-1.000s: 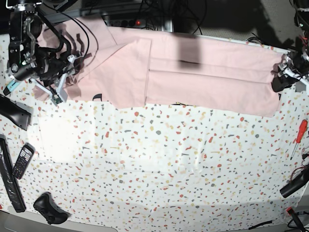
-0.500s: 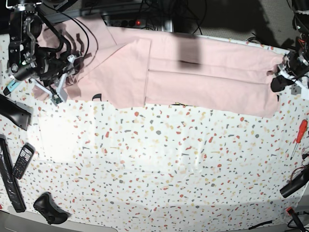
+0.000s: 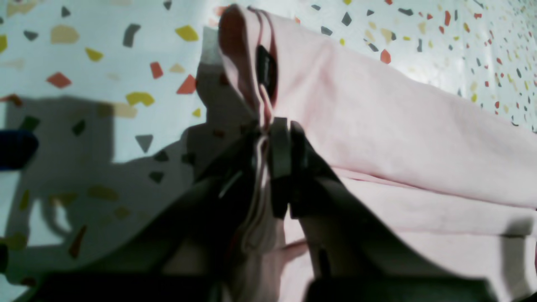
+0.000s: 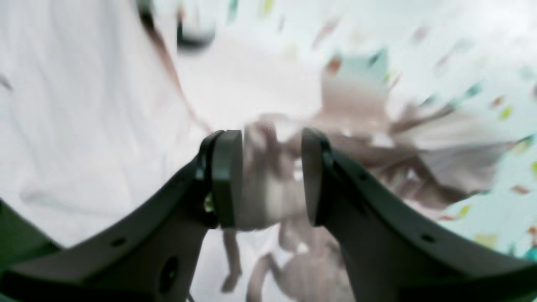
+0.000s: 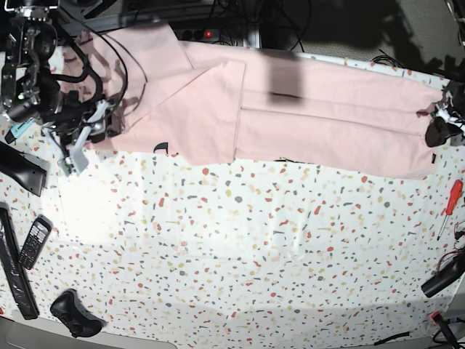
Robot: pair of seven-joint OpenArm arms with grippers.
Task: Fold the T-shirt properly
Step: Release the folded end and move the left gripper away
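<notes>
I see the T-shirt (image 5: 312, 120) stretched across the top of the bench (image 5: 254, 262). My left tool (image 3: 277, 167) pinches its right edge; my right tool (image 4: 270, 176) is part open and empty above bunched fabric at upper left.

Bright overhead light, right wrist view motion-blurred, left wrist view shadowed below, base edges curved

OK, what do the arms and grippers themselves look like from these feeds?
Both grippers are dark, nearly black. The right gripper has two curved arms with small round holes, ending in flat, rounded pads. The left gripper shows thin flat dark fingers, mostly in shadow. In the base view the right arm is black, with loose black cables looping off it.
</notes>
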